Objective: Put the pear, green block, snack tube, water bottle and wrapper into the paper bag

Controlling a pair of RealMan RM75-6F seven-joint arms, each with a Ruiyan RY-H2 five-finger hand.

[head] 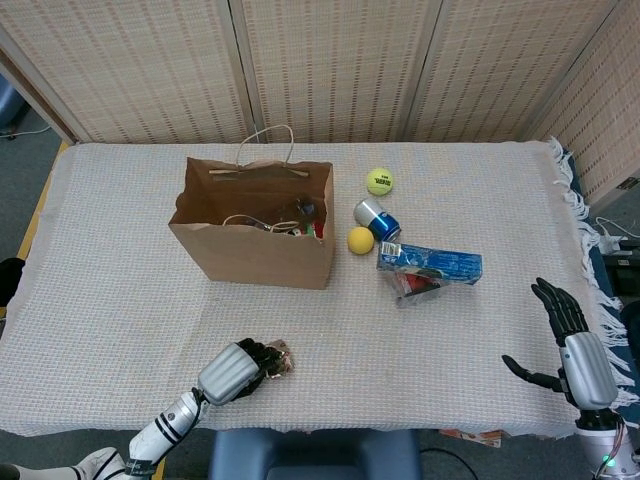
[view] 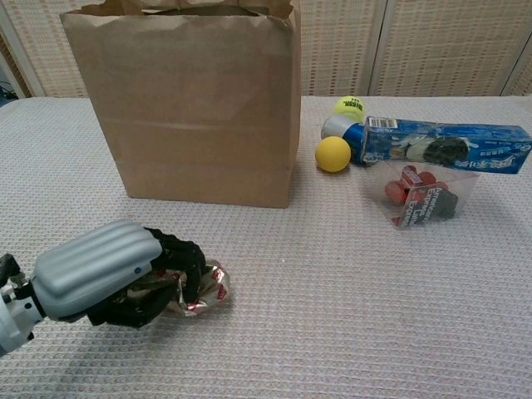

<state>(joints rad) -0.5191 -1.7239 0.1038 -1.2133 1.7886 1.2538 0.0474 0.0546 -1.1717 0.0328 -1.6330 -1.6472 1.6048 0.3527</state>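
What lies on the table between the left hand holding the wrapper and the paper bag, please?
Nothing: only bare tablecloth separates the left hand, gripping the wrapper, from the paper bag. Both views show this.

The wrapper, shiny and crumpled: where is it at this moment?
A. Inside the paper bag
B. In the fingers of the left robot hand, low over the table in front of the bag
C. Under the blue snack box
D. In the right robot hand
B. The left robot hand has its fingers curled around the wrapper near the front table edge, well short of the paper bag; the right robot hand holds nothing, fingers apart.
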